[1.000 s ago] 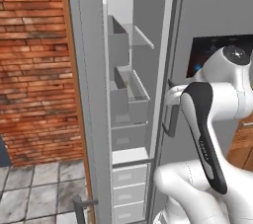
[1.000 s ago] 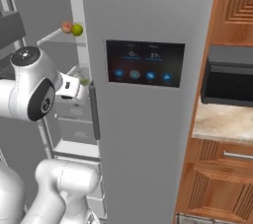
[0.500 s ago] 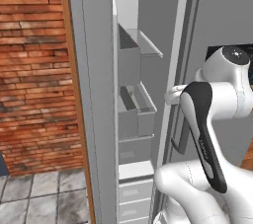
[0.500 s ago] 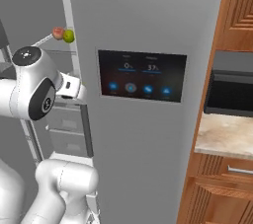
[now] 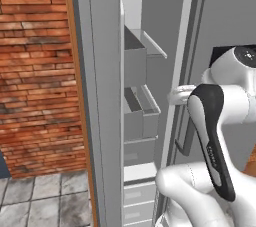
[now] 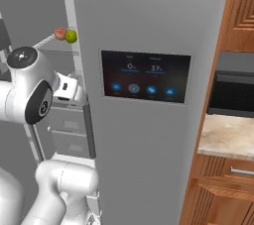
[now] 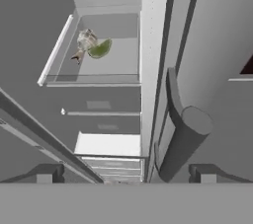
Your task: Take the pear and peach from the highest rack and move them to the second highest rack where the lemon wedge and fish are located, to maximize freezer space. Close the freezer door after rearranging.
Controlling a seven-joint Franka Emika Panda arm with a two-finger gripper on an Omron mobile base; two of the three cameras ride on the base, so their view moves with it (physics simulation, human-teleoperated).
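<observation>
The peach [image 6: 59, 33] and the green pear [image 6: 71, 35] lie side by side toward the back of the highest rack [image 6: 47, 42] inside the open freezer. One rack lower, the green lemon wedge [image 7: 101, 49] and the small fish [image 7: 85, 43] lie together on the second rack [image 7: 89, 78]. My gripper [image 7: 126, 176] is open and holds nothing. It sits in front of the freezer opening, below the highest rack, with its white hand [image 6: 65, 87] beside the closed door's handle. The freezer door [image 5: 100, 96] stands wide open on the left.
The dark vertical handle [image 7: 183, 136] of the closed right fridge door, with its display panel [image 6: 145, 77], is right next to my hand. Bins [image 5: 142, 116] line the open door. Drawers [image 6: 69, 140] fill the freezer's lower part. A brick wall [image 5: 35, 71] lies left, wooden cabinets [image 6: 233, 169] right.
The whole picture has shifted and grown in both base views, so the base has driven closer to the freezer. The arm keeps its pose and the gripper stays open.
</observation>
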